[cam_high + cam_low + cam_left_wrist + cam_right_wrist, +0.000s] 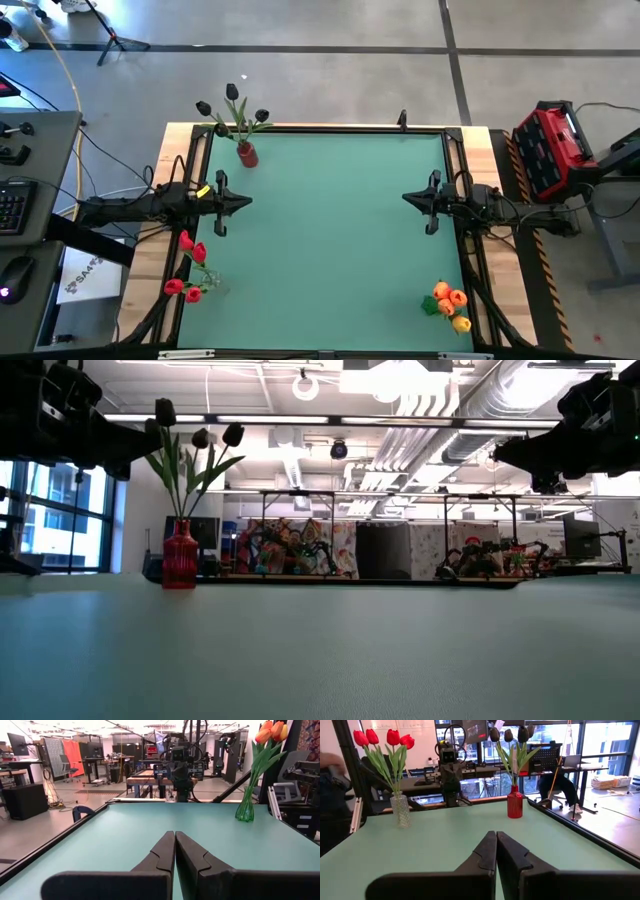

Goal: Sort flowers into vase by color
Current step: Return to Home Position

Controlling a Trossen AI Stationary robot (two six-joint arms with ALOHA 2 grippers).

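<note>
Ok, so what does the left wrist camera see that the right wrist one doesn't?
Only the left wrist view shows the orange-yellow tulips in the green glass vase, with the right arm beyond. Only the right wrist view shows the red tulips in the clear glass vase, the black tulips in the red vase, and the left arm. Both show the teal table top and a shut dark gripper: the left gripper in one, the right gripper in the other.
</note>
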